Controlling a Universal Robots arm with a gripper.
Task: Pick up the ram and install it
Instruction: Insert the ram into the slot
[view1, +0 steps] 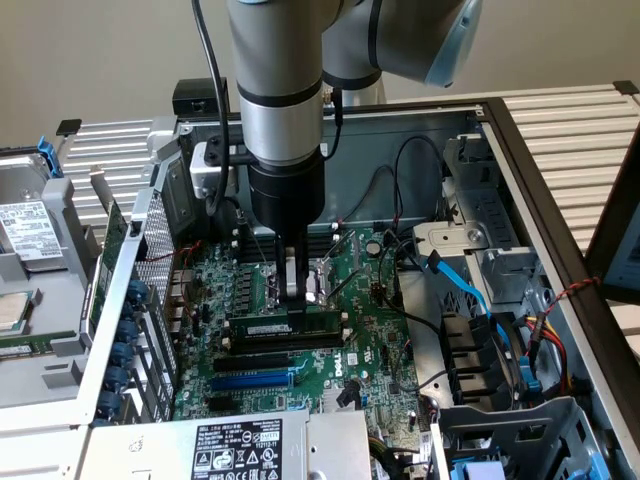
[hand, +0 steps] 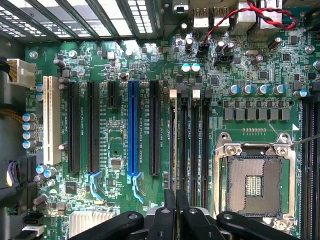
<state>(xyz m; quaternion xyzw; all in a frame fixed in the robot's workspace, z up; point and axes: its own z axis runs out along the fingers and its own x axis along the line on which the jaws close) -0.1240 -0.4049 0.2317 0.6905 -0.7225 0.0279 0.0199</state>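
The ram (view1: 285, 327), a long green stick with a white label strip, stands upright on edge in the memory slot nearest the expansion slots. My gripper (view1: 296, 305) comes straight down onto the middle of its top edge, fingers pressed together on it. In the wrist view the ram (hand: 174, 150) shows edge-on as a thin line running away from my gripper (hand: 175, 202), between the narrow-set fingertips. Beside it lie empty black memory slots (hand: 194, 145).
A blue expansion slot (hand: 133, 130) and black ones lie on one side of the ram, the open CPU socket (hand: 252, 185) on the other. Blue and black cables (view1: 470, 290) and drive bays crowd the exterior view's right. The power supply (view1: 235, 450) sits at the front.
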